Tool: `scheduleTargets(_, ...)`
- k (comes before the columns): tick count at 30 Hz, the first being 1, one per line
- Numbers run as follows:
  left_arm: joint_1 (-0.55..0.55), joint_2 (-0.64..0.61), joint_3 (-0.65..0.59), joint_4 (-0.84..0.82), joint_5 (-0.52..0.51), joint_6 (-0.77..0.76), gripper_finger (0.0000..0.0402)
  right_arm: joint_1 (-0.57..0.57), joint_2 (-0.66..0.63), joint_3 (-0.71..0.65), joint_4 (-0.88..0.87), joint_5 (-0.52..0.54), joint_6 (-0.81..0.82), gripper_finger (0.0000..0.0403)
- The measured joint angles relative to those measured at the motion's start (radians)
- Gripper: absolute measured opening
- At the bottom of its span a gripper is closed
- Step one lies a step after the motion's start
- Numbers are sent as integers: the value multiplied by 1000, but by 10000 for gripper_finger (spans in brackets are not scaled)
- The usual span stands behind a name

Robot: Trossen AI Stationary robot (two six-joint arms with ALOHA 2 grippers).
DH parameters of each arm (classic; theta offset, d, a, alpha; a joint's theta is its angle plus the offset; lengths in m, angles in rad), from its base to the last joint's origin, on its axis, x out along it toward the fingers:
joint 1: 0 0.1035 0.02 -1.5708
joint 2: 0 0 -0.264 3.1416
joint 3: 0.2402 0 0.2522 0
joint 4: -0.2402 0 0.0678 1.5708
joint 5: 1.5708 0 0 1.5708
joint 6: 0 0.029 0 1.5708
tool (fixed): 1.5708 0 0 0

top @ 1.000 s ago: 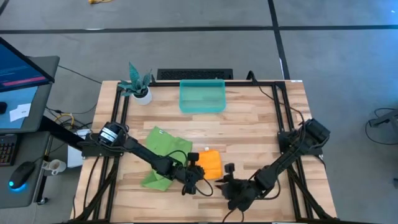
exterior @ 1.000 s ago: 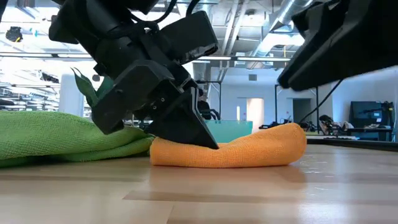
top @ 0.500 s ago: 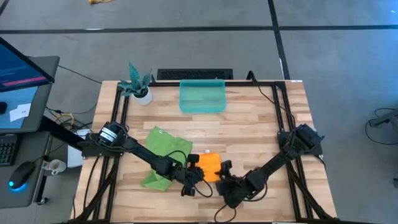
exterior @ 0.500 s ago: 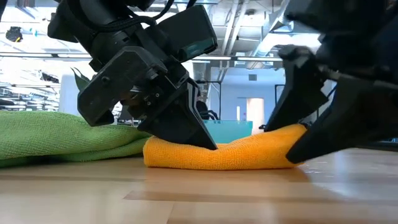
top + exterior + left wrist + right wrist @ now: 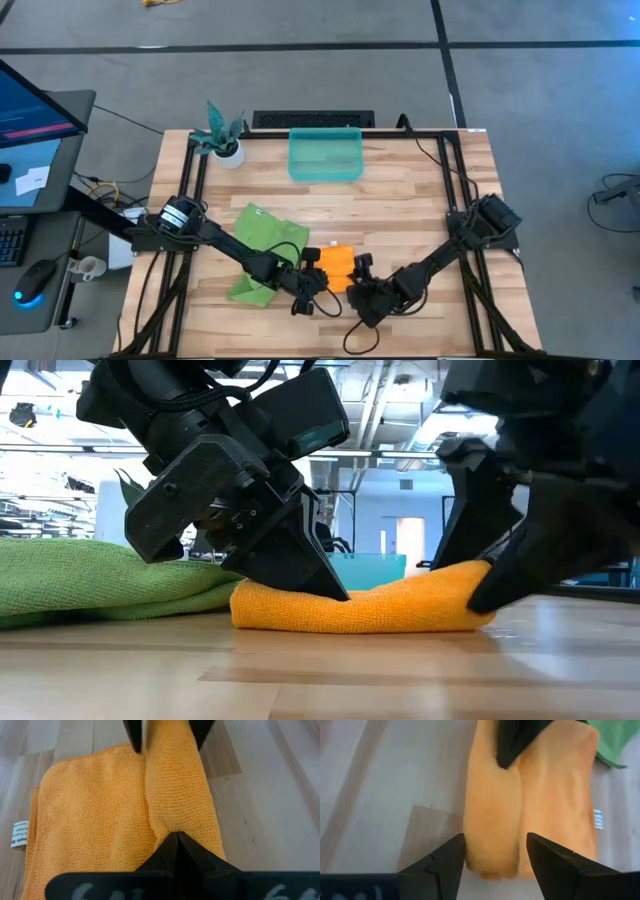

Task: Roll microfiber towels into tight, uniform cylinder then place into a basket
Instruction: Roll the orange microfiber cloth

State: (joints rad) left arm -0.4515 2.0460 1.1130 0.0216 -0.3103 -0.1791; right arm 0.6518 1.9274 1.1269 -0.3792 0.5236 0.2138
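Observation:
The orange-yellow towel point(image 5: 338, 264) lies partly rolled on the table near its front edge. A rolled ridge point(image 5: 172, 785) sits beside its flat part point(image 5: 90, 810). My left gripper point(image 5: 338, 592) is shut, with its tip down on the towel's left end. My right gripper point(image 5: 495, 855) is open at the towel's right end, one finger on each side of the ridge. The lime green towel point(image 5: 262, 240) lies crumpled to the left, against the orange one. The teal basket point(image 5: 325, 156) stands at the table's far edge. My left gripper presses its shut fingertips point(image 5: 176, 839) down on the orange towel at the seam where the rolled ridge meets the flat part, at the towel's left end. It comes slanting down from the table's left. The towel lies on the table. My right gripper's fingers point(image 5: 500, 575) stand astride the ridge's right end point(image 5: 492, 840), slanting down from the right; whether they touch the cloth I cannot tell.
A small white pot with a teal plant point(image 5: 222, 138) stands at the far left corner. Bare wood point(image 5: 400, 200) lies between the towels and the basket. Black frame rails point(image 5: 455, 190) run along the table's sides.
My right gripper has moved down, from above the towel's right end to its place astride the ridge there, and has tipped. The left gripper and the towel have stayed where they were.

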Motion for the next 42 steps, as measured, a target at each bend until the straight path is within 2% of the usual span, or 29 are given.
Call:
scheduleTargets(4,0,0,0,0,0,-2,0,0,-37,49,-89,-1,62,237)
scheduleTargets(11,0,0,0,0,0,-13,0,30,-50,76,-62,-3,40,237)
scheduleTargets(20,0,0,0,-1,0,-24,0,21,21,81,-7,-16,22,237)
scheduleTargets(22,0,0,0,0,0,-25,0,20,26,73,-52,-28,21,237)
scheduleTargets(42,0,0,3,0,-5,-90,0,-26,25,2,3,-75,113,210)
